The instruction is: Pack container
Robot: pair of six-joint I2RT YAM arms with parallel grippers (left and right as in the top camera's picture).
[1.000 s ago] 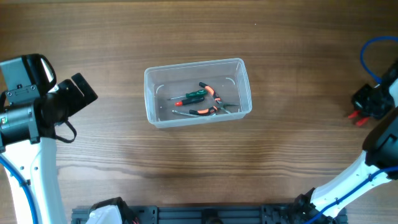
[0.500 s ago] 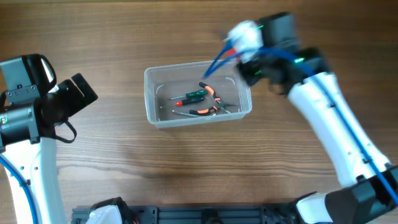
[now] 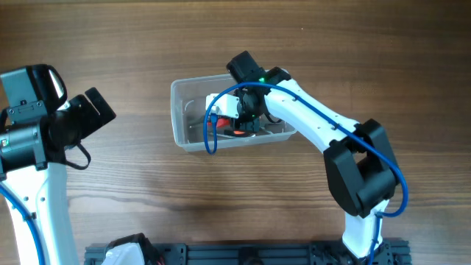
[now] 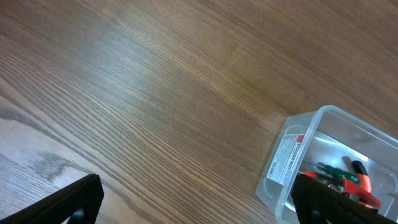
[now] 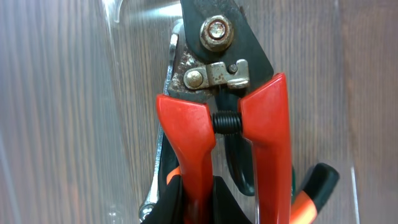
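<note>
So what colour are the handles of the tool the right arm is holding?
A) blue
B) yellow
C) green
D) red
D: in the right wrist view, the pliers clamped in the right gripper have two red handles, with the clear box beneath them.

The clear plastic rectangular tub with rounded corners [image 3: 177, 118] [image 4: 281, 186] stands upright and lidless near the middle of the wooden table [image 3: 110, 199], its long sides running left to right. A white label [image 4: 287, 158] is on one short end wall. Inside lie a green-handled screwdriver [image 4: 329, 169] and orange-and-black pliers [image 4: 362, 182]; red-handled pliers [image 5: 186, 149] seem to be just above its floor.
</note>
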